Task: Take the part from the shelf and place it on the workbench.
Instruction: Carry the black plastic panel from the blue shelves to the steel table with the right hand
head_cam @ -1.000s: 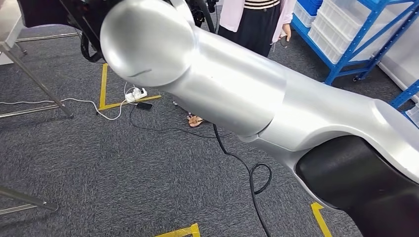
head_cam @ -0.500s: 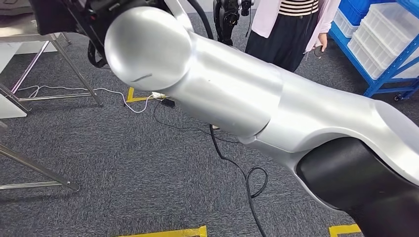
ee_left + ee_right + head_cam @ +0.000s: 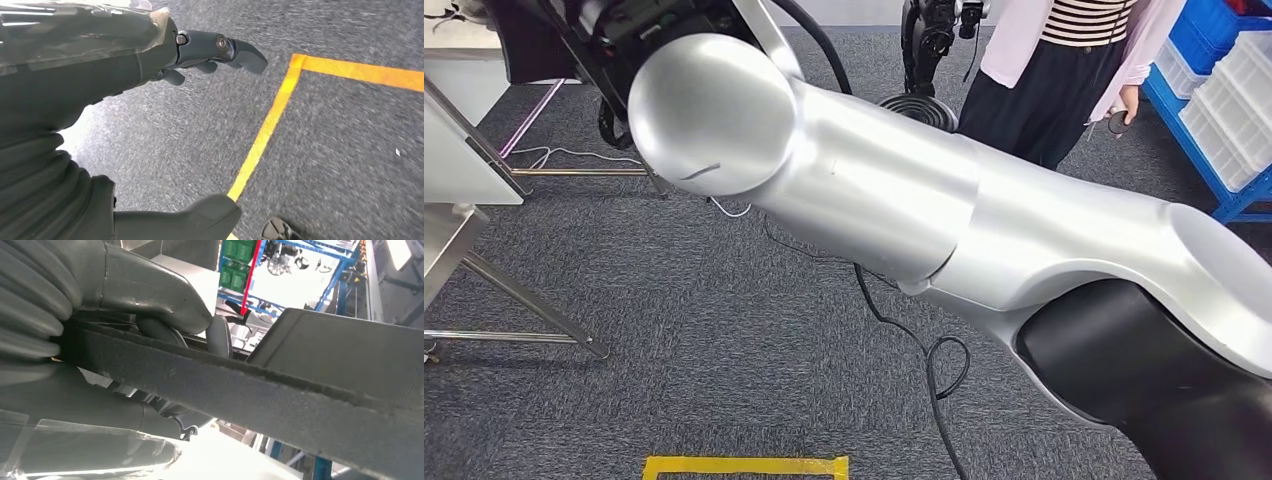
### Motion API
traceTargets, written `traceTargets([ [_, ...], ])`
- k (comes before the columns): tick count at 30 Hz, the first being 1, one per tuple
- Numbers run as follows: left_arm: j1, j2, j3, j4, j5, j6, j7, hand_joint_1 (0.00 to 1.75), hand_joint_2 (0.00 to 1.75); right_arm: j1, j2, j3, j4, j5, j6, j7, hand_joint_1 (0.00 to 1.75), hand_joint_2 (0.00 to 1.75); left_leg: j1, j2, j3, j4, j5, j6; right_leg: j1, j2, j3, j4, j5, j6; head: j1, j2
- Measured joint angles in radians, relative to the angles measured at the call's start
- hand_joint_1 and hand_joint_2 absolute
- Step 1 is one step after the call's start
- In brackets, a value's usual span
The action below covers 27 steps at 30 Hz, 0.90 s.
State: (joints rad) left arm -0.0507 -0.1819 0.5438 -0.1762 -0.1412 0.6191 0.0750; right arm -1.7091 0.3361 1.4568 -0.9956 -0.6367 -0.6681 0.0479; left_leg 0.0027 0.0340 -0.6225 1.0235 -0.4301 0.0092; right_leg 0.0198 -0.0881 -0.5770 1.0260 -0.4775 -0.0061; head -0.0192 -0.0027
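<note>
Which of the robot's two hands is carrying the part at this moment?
The right hand: its thumb and fingers grip the dark flat part. The left hand holds nothing, its fingers apart above the grey carpet.

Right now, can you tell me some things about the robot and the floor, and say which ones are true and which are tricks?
1. The right hand grips a dark flat part. True.
2. The left hand holds a red ball. False: it holds nothing and hangs over the grey carpet.
3. Yellow tape is stuck on the floor. True.
4. The person nearby wears a plain green top. False: the top is striped, under a light jacket.
5. A black cable lies on the carpet. True.
</note>
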Motion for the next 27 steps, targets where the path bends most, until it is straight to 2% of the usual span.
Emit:
traceTargets([
  [2, 0.001, 0.001, 0.001, 0.000, 0.003, 0.000, -0.001, 0.00, 1.75, -0.002, 0.000, 0.000, 0.001, 0.000, -0.001, 0.001, 1.75, 1.75, 0.004, -0.016, 0.007, -0.013, 0.009, 0.011, -0.002, 0.022, -0.011, 0.028, -0.018, 0.006, 0.001, 0.000],
  [4, -0.001, 0.002, 0.001, 0.000, 0.005, 0.000, -0.001, 0.00, 1.75, -0.003, -0.004, 0.001, 0.002, 0.000, -0.002, 0.002, 1.75, 1.75, 0.007, -0.033, 0.010, -0.019, 0.014, 0.018, -0.009, 0.064, -0.060, 0.136, -0.066, 0.005, 0.003, 0.000],
  [6, -0.002, 0.003, 0.002, 0.000, 0.005, 0.001, -0.001, 0.00, 1.75, 0.002, -0.007, 0.007, 0.003, -0.002, -0.003, 0.005, 1.75, 1.75, 0.007, -0.055, 0.009, -0.018, 0.016, 0.020, -0.015, 0.081, -0.123, 0.265, -0.110, 0.006, 0.004, 0.000],
  [7, -0.001, 0.002, 0.002, 0.000, 0.005, 0.002, 0.001, 0.00, 1.75, 0.005, -0.007, 0.009, 0.003, -0.004, -0.003, 0.007, 1.75, 1.75, 0.008, -0.067, 0.008, -0.018, 0.016, 0.020, -0.018, 0.083, -0.136, 0.290, -0.112, 0.011, 0.004, 0.000],
  [8, -0.001, 0.002, 0.002, 0.000, 0.005, 0.002, 0.002, 0.00, 1.75, 0.007, -0.007, 0.011, 0.003, -0.005, -0.003, 0.008, 1.75, 1.75, 0.008, -0.080, 0.008, -0.017, 0.016, 0.019, -0.022, 0.084, -0.130, 0.274, -0.099, 0.020, 0.005, 0.000],
  [9, 0.000, 0.002, 0.002, 0.000, 0.005, 0.003, 0.004, 0.00, 1.75, 0.008, -0.006, 0.012, 0.003, -0.006, -0.003, 0.008, 1.75, 1.75, 0.009, -0.093, 0.009, -0.016, 0.016, 0.017, -0.026, 0.088, -0.108, 0.225, -0.074, 0.029, 0.005, 0.000],
  [11, -0.001, 0.002, 0.002, 0.000, 0.005, 0.003, 0.006, 0.00, 1.75, 0.007, -0.006, 0.013, 0.003, -0.006, -0.003, 0.008, 1.75, 1.75, 0.010, -0.117, 0.005, -0.010, 0.015, 0.009, -0.037, 0.123, -0.042, 0.086, -0.021, 0.044, 0.005, 0.000],
  [13, 0.000, 0.002, 0.002, 0.000, 0.002, 0.004, 0.008, 0.00, 1.75, 0.007, -0.005, 0.014, 0.002, -0.006, -0.003, 0.008, 1.75, 1.75, 0.012, -0.135, -0.003, -0.006, 0.016, -0.004, -0.040, 0.148, -0.008, 0.013, 0.003, 0.042, 0.004, 0.000],
  [15, 0.002, 0.002, 0.002, 0.002, -0.003, 0.007, 0.013, 0.00, 1.75, 0.007, -0.002, 0.014, 0.002, -0.007, -0.003, 0.008, 1.75, 1.75, 0.019, -0.148, -0.010, -0.008, 0.021, -0.018, -0.036, 0.136, -0.007, 0.007, 0.007, 0.029, 0.004, 0.000],
  [16, 0.004, 0.002, 0.002, 0.003, -0.005, 0.008, 0.015, 0.00, 1.75, 0.008, 0.000, 0.014, 0.002, -0.007, -0.003, 0.008, 1.75, 1.75, 0.021, -0.144, -0.014, -0.006, 0.020, -0.024, -0.036, 0.127, -0.006, 0.004, 0.010, 0.022, 0.003, 0.000],
  [18, 0.004, 0.002, 0.002, 0.005, -0.005, 0.009, 0.016, 0.00, 1.75, 0.007, 0.002, 0.014, 0.001, -0.006, -0.003, 0.008, 1.75, 1.75, 0.021, -0.105, -0.034, 0.034, -0.006, -0.032, -0.038, 0.107, -0.002, -0.001, 0.014, 0.009, 0.000, 0.000],
  [20, 0.004, 0.002, 0.003, 0.005, -0.001, -0.001, 0.008, 0.00, 1.75, 0.011, 0.001, 0.017, 0.001, -0.001, -0.003, 0.007, 1.75, 1.75, 0.019, -0.058, -0.089, 0.150, -0.065, -0.036, -0.033, 0.085, -0.001, -0.002, 0.013, 0.000, -0.003, 0.000],
  [21, 0.004, 0.002, 0.003, 0.005, 0.003, -0.010, 0.000, 0.00, 1.75, 0.017, 0.001, 0.020, 0.001, 0.002, -0.003, 0.007, 1.75, 1.75, 0.020, -0.048, -0.118, 0.212, -0.090, -0.038, -0.030, 0.073, -0.001, -0.002, 0.012, -0.003, -0.003, 0.000],
  [22, 0.004, 0.003, 0.004, 0.005, 0.009, -0.019, -0.009, 0.00, 1.75, 0.023, 0.001, 0.024, 0.002, 0.005, -0.003, 0.007, 1.75, 1.75, 0.020, -0.043, -0.139, 0.255, -0.102, -0.039, -0.027, 0.061, -0.001, -0.002, 0.012, -0.005, -0.002, 0.000],
  [23, 0.005, 0.004, 0.004, 0.005, 0.016, -0.029, -0.019, 0.00, 1.75, 0.030, 0.001, 0.028, 0.003, 0.008, -0.003, 0.007, 1.75, 1.75, 0.020, -0.040, -0.140, 0.258, -0.096, -0.038, -0.024, 0.050, -0.002, -0.002, 0.011, -0.006, -0.003, 0.000],
  [24, 0.005, 0.005, 0.006, 0.005, 0.021, -0.036, -0.027, 0.00, 1.75, 0.035, 0.001, 0.031, 0.005, 0.011, -0.003, 0.007, 1.75, 1.75, 0.020, -0.035, -0.120, 0.223, -0.074, -0.036, -0.022, 0.040, -0.001, -0.002, 0.011, -0.006, -0.003, 0.000],
  [26, 0.005, 0.008, 0.009, 0.005, 0.031, -0.049, -0.042, 0.00, 1.75, 0.040, 0.001, 0.034, 0.009, 0.017, -0.003, 0.006, 1.75, 1.75, 0.016, -0.006, -0.048, 0.097, -0.021, -0.029, -0.017, 0.023, -0.001, -0.002, 0.009, -0.006, -0.003, 0.000],
  [27, 0.004, 0.009, 0.011, 0.005, 0.034, -0.052, -0.047, 0.00, 1.75, 0.040, 0.000, 0.034, 0.011, 0.019, -0.003, 0.005, 1.75, 1.75, 0.012, 0.007, -0.020, 0.046, -0.006, -0.024, -0.013, 0.016, -0.001, -0.002, 0.008, -0.005, -0.002, 0.000],
])
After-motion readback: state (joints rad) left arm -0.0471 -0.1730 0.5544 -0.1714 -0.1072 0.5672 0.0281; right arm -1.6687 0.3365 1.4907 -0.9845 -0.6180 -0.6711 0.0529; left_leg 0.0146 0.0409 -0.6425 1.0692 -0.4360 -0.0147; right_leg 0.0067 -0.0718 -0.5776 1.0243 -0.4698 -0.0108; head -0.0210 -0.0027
